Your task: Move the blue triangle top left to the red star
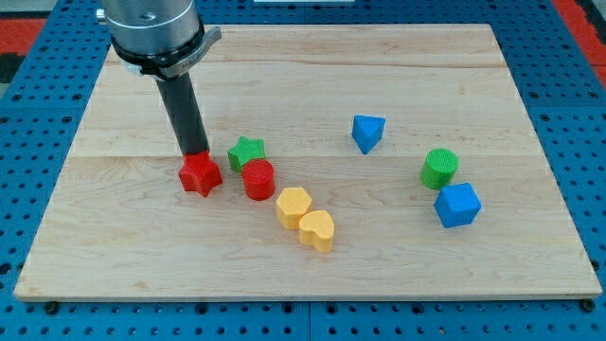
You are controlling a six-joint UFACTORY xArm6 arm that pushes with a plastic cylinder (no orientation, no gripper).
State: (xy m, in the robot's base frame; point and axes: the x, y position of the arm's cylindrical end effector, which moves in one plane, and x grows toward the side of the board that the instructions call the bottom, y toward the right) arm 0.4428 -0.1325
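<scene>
My tip rests at the upper edge of the red star-shaped block, touching it or very nearly so (the rod's end meets the star's top outline, so I cannot tell which). I carry no jaws at all, only this straight dark rod, so nothing is spread, pressed together or pinched. The blue triangular block sits well apart, towards the view's right and a little higher on the pale wooden board than the star. Just right of the star lie a green star-shaped block and a red cylinder, close together. Below them, a yellow hexagonal block touches a yellow heart-shaped block. Far right, a green cylinder stands just above a blue cube.
</scene>
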